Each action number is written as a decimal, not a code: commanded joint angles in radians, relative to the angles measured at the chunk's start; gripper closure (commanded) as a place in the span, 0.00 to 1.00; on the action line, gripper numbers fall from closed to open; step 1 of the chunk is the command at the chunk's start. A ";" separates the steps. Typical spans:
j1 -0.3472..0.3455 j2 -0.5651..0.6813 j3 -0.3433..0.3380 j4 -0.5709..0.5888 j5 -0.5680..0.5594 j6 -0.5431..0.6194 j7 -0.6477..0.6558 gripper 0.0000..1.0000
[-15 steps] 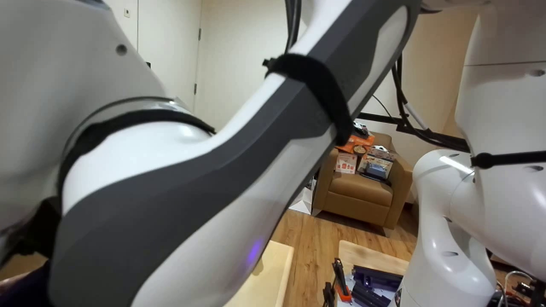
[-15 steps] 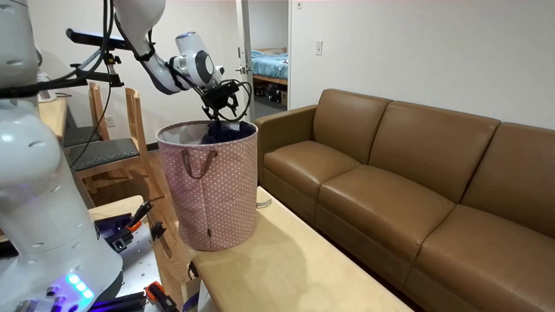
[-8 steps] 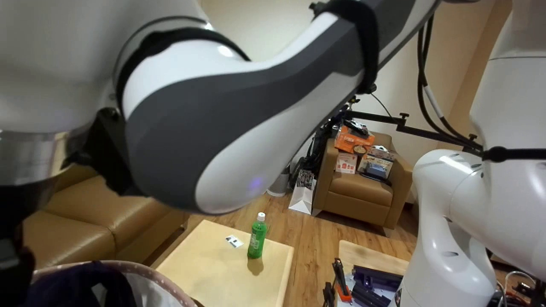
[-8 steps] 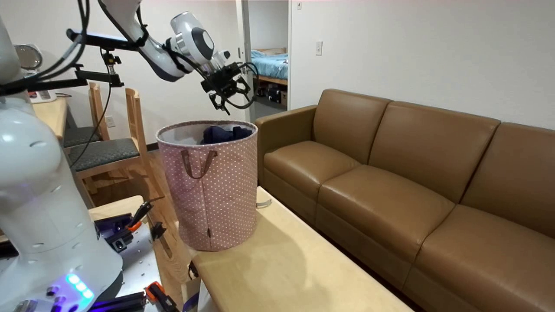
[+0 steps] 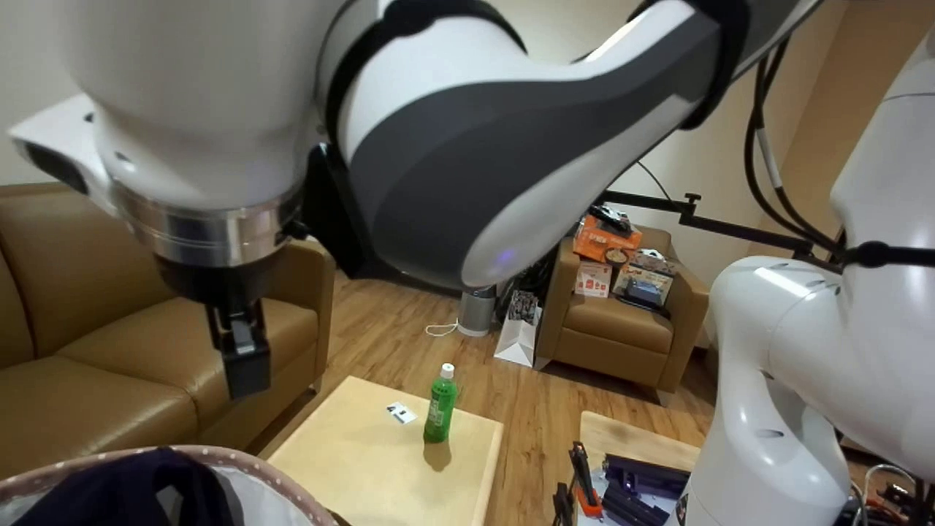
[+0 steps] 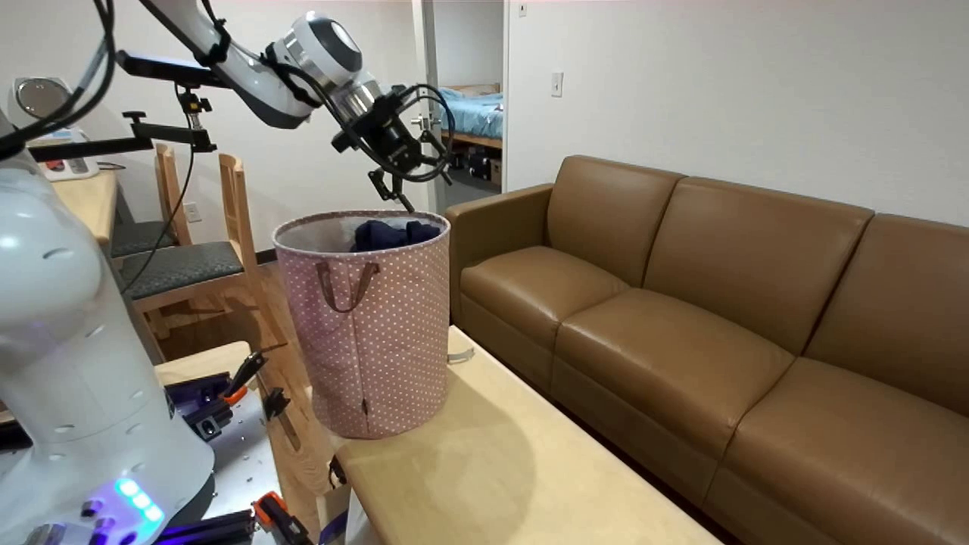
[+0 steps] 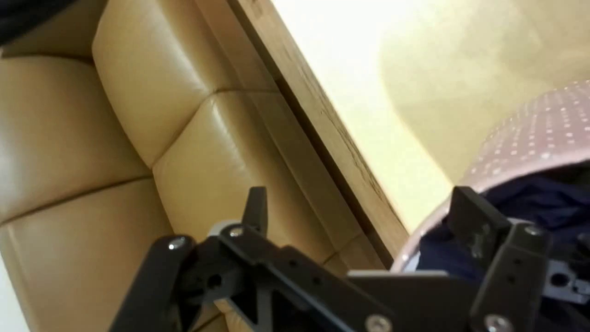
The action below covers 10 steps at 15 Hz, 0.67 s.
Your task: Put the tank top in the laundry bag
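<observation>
The laundry bag (image 6: 371, 348) is a tall pink bag with white dots and a pale lining. It stands upright at the end of a wooden table. Its rim shows in an exterior view (image 5: 281, 483) and in the wrist view (image 7: 553, 133). A bunched navy cloth, apparently the tank top (image 6: 382, 235), lies inside near the mouth; it also shows in an exterior view (image 5: 131, 489) and in the wrist view (image 7: 544, 198). My gripper (image 6: 430, 194) is tilted above the bag's rim on the sofa side. Its fingers (image 7: 357, 198) are wide apart with nothing between them.
A wooden table (image 6: 530, 469) carries the bag. A brown sofa (image 6: 643, 303) runs alongside it. A green bottle (image 5: 440, 405) and a small card (image 5: 401, 413) stand and lie on a light tabletop (image 5: 380, 467). Wooden chairs (image 6: 197, 261) stand behind the bag.
A second ago my gripper was low at the bag's mouth, just above the navy cloth. It has risen off the cloth, shifted toward the sofa and tilted. The cloth stays in the bag.
</observation>
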 commanded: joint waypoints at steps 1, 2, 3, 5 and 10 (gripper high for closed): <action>-0.054 -0.041 -0.008 -0.083 0.056 -0.033 0.102 0.00; -0.065 -0.033 -0.014 -0.096 0.084 -0.012 0.130 0.00; -0.078 -0.019 -0.027 -0.111 0.113 0.032 0.147 0.00; -0.097 0.008 -0.042 -0.141 0.173 0.124 0.178 0.00; -0.136 0.075 -0.061 -0.217 0.290 0.404 0.262 0.00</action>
